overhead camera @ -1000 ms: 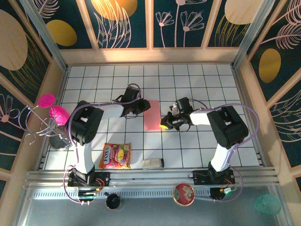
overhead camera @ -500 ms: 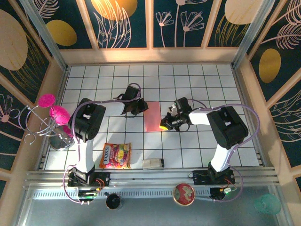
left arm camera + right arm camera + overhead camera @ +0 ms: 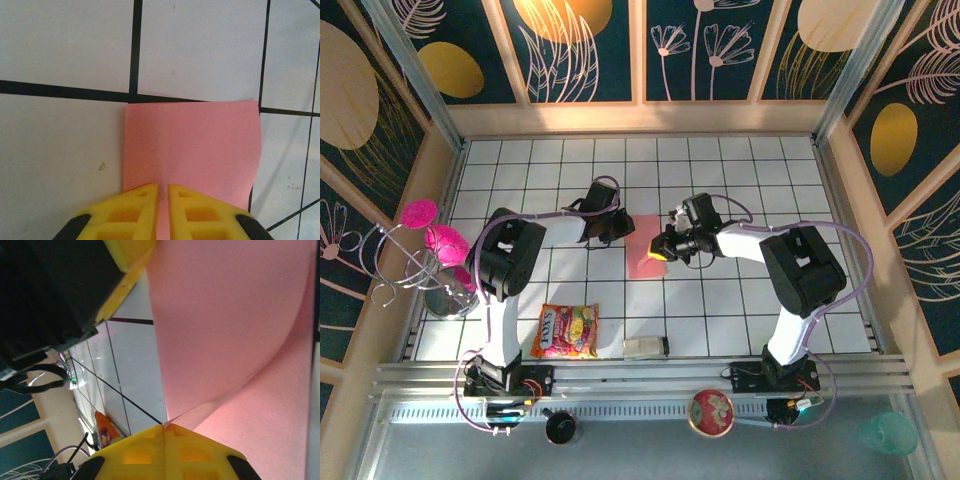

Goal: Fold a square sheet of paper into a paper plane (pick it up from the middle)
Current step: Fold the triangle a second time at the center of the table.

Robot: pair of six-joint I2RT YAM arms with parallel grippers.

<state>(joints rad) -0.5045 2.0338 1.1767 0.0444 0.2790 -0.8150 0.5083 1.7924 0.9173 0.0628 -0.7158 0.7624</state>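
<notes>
The salmon-pink square sheet of paper (image 3: 640,250) lies mid-table as a narrow strip between my two grippers. My left gripper (image 3: 619,229) rests on its left edge. In the left wrist view the yellow fingers (image 3: 130,205) stand almost together on the paper (image 3: 192,140), and pink shows in the thin slit at the left gripper (image 3: 163,186). My right gripper (image 3: 660,251) is shut on a corner of the sheet. In the right wrist view that corner is pinched at the right gripper (image 3: 165,426), and the paper (image 3: 225,315) curls up and over.
An orange-yellow snack packet (image 3: 566,331) and a small pale cylinder (image 3: 645,347) lie near the front edge. A wire stand with magenta round pieces (image 3: 432,243) stands at the left wall. A red round disc (image 3: 711,412) sits on the front rail.
My right gripper has moved left and away from the bases, carrying the paper's corner over the sheet. The left gripper shifted slightly left and its jaws narrowed.
</notes>
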